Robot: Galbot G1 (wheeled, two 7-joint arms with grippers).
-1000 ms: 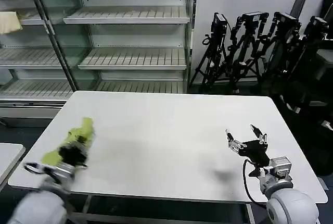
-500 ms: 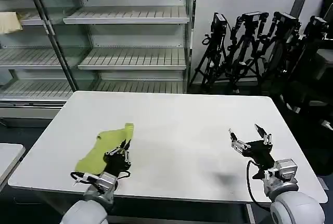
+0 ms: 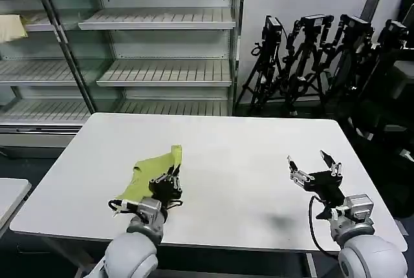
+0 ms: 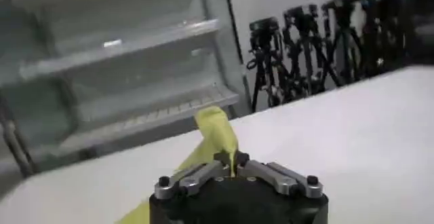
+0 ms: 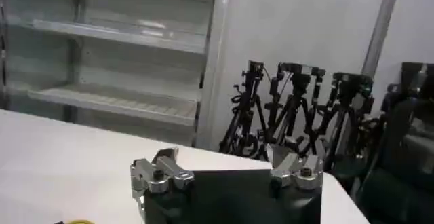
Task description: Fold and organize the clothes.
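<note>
Your left gripper point(image 3: 169, 181) is clamped on the T-shirt point(image 3: 150, 173), which trails front-left along the table point(image 3: 246, 155); your right gripper point(image 3: 314, 167) waits well apart, spread wide and empty.

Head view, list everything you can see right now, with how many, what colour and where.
T-shirt: one, lime yellow-green, bunched on the table's left part, pinched by the left gripper.
Table: one, white, in front of the robot.
Shelving: several empty pale racks, behind the table on the left.
Cream cloth: one, on a far-left shelf.
Tripods: a cluster, black, behind the table on the right.
Left gripper: one, black, shut on the T-shirt above the table's left front.
Right gripper: one, black, open, above the table's right front.
</note>
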